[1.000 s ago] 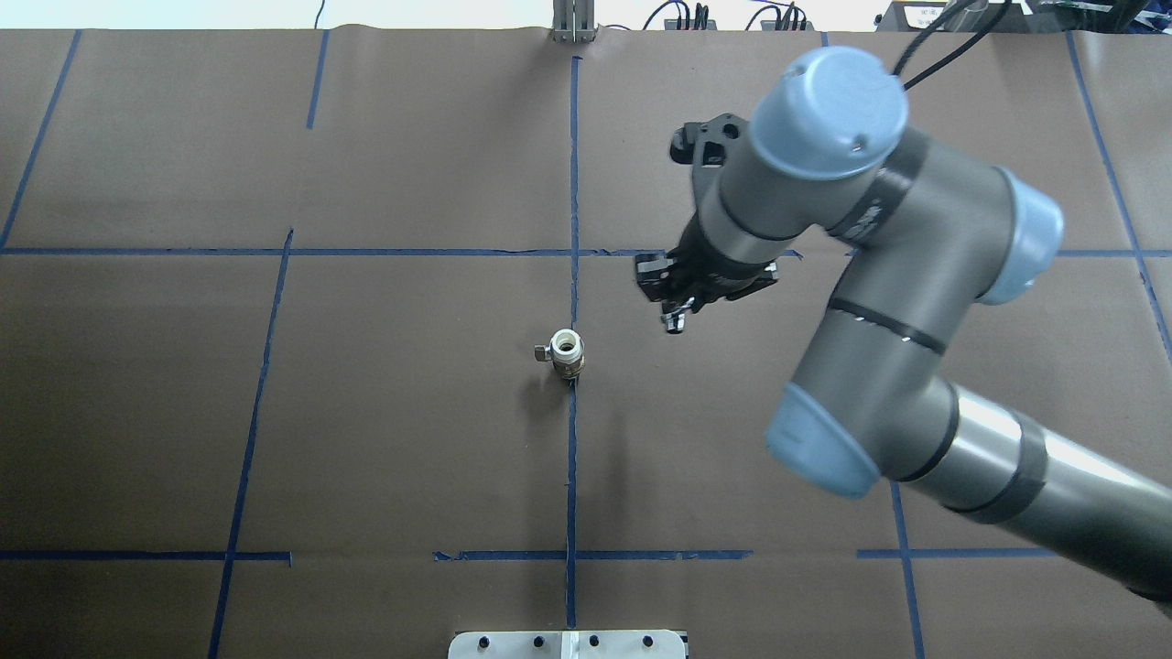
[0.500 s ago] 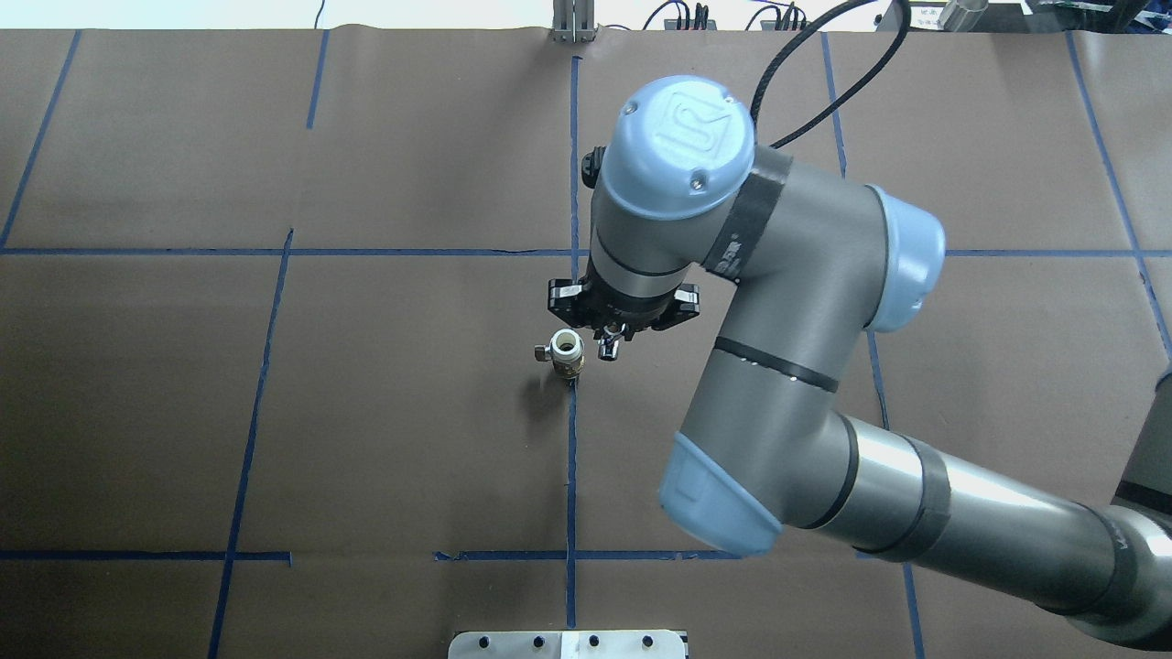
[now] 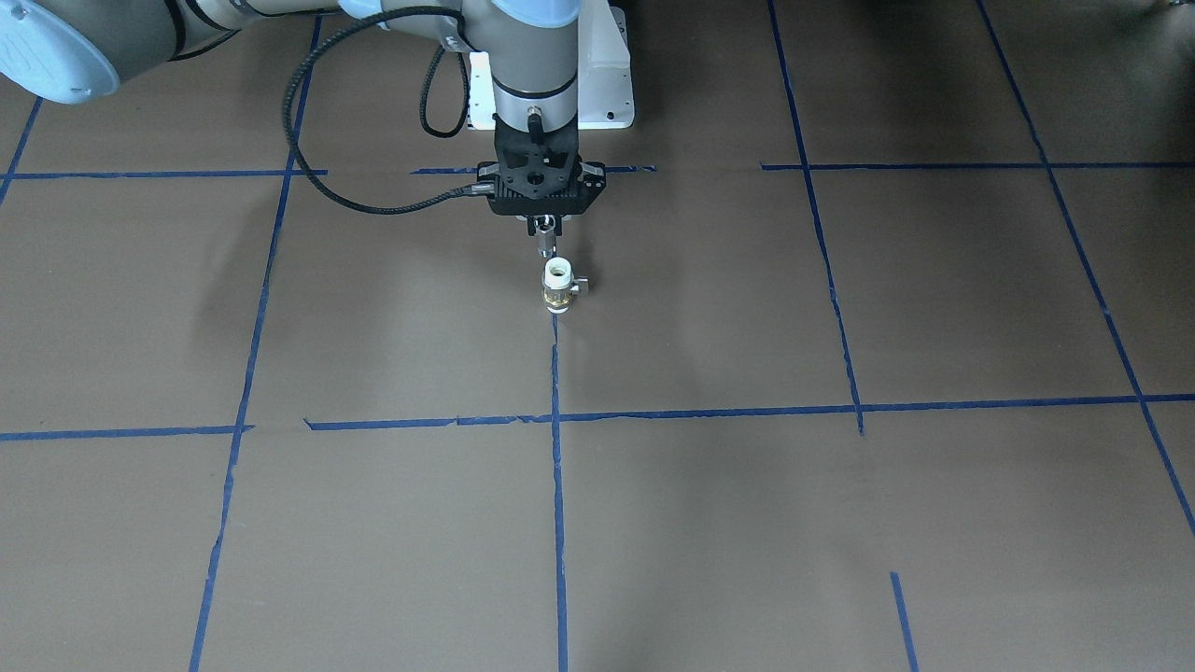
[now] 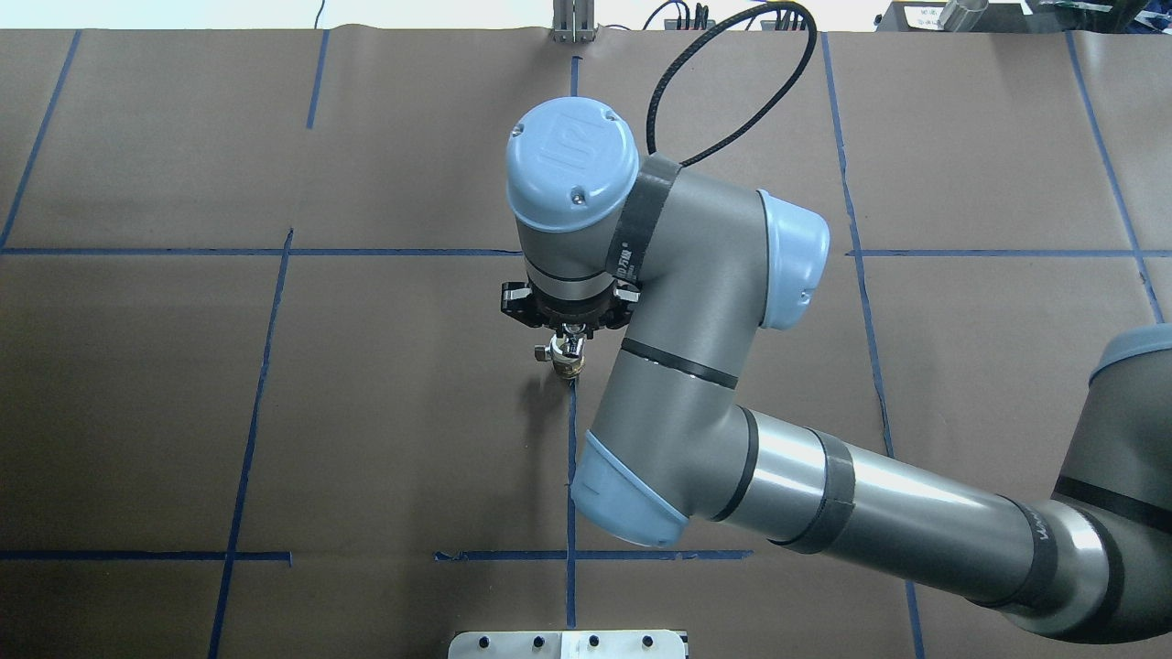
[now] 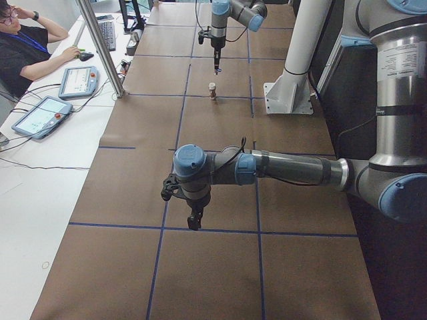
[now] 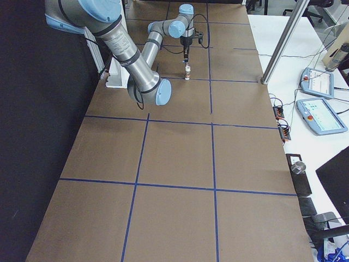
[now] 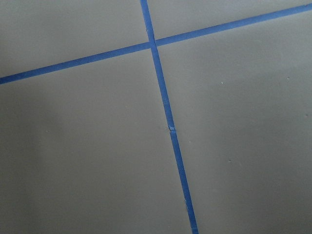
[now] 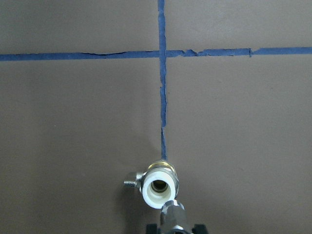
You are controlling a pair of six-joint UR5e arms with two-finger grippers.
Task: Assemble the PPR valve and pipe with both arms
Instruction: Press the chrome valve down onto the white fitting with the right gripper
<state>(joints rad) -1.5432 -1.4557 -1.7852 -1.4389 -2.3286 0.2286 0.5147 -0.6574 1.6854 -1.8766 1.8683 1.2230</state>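
Observation:
The PPR valve [image 3: 557, 283] stands upright on the brown table at a blue tape line, white open end up, brass band below, small side stub. It also shows in the overhead view [image 4: 566, 366] and the right wrist view [image 8: 158, 185]. My right gripper [image 3: 542, 226] points straight down and is shut on the small silver pipe [image 3: 544, 246]. It holds the pipe just above the valve's open end, apart from it; the pipe also shows in the right wrist view [image 8: 173, 215]. My left gripper [image 5: 195, 221] hangs over bare table far from the valve; I cannot tell whether it is open or shut.
Blue tape lines [image 4: 571, 458] divide the brown table cover. The white mount plate [image 3: 607, 93] lies at the robot's base. In the exterior left view an operator [image 5: 27, 47] sits beside tablets [image 5: 41, 115], with a metal post [image 5: 100, 47] at the table edge.
My right arm has swung left with the pipe, from well right of the valve to directly over its open end. The valve has not moved.

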